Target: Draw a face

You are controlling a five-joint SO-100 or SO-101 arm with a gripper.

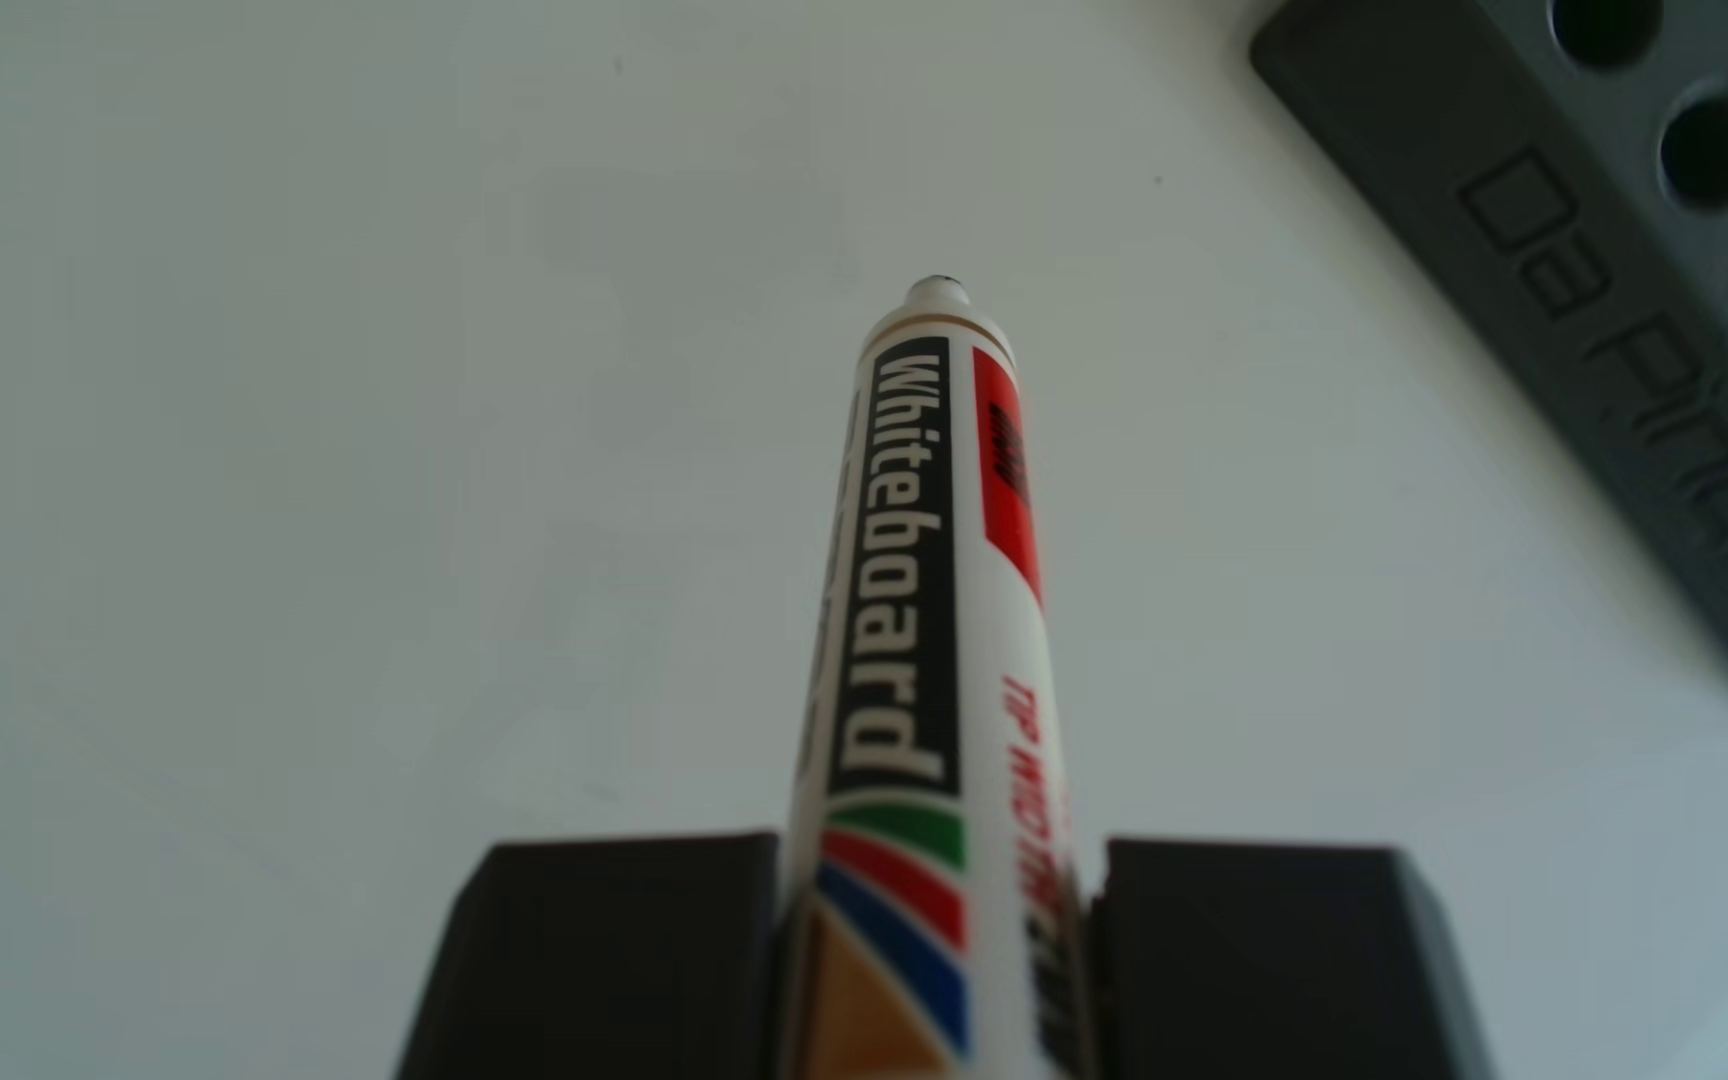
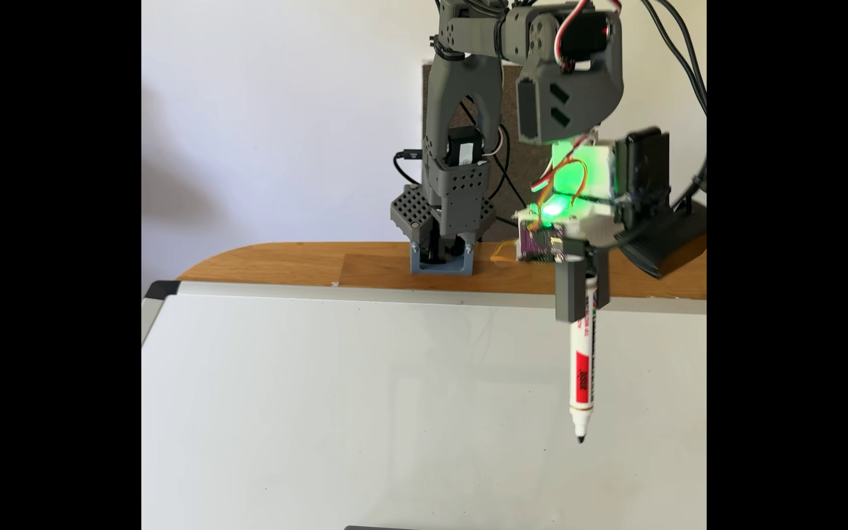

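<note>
The marker [image 1: 927, 665] carries the word "Whiteboard" in white letters on a black band along its barrel in the other view, with blurred red lettering beside it that seems to begin "TIP WIDTH". A red panel nearer its tip bears dark print too blurred to read, and in the fixed view the same marker [image 2: 583, 367] shows that panel with equally unreadable print. The grey block [image 1: 1608, 301] has engraved letters reading "Da Pinch", cut off at the picture's edge.
</note>
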